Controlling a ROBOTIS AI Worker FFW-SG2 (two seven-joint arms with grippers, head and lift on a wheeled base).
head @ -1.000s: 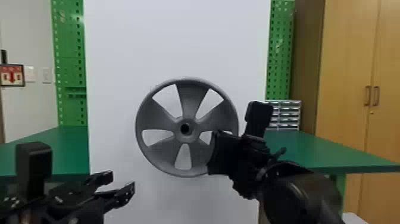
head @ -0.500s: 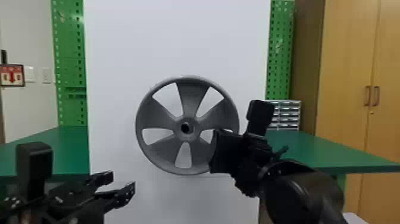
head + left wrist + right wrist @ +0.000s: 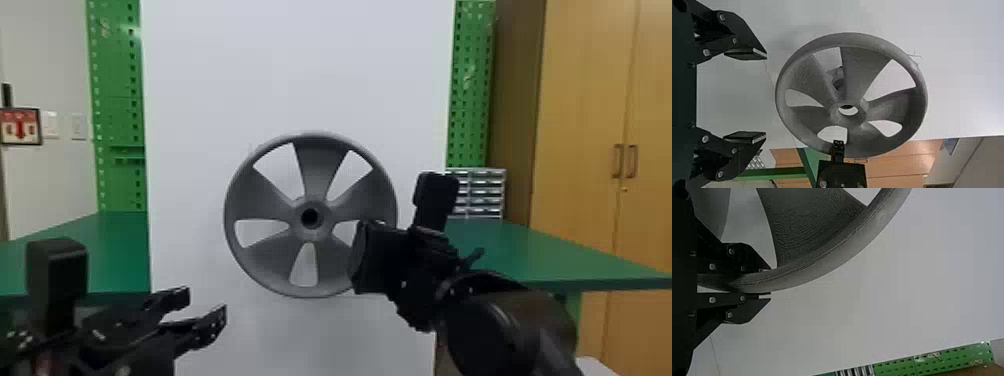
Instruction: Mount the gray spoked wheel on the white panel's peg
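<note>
On the left of the head view we see a pale grey wall (image 3: 50,55) bearing a red-and-white sign in a black frame (image 3: 20,126), a downward arrow on it, and two white switch plates (image 3: 50,124) beside it. Next comes a tall green perforated metal board (image 3: 112,75); we find a second green perforated board (image 3: 467,110) on the right. A flat green counter (image 3: 540,255) carries a grey rack of small stacked drawers (image 3: 487,192) near that second board. Farther right we have a tan wooden two-door cupboard (image 3: 580,125) with paired upright metal handles (image 3: 632,161) and a small round lock (image 3: 625,189) just below them.
</note>
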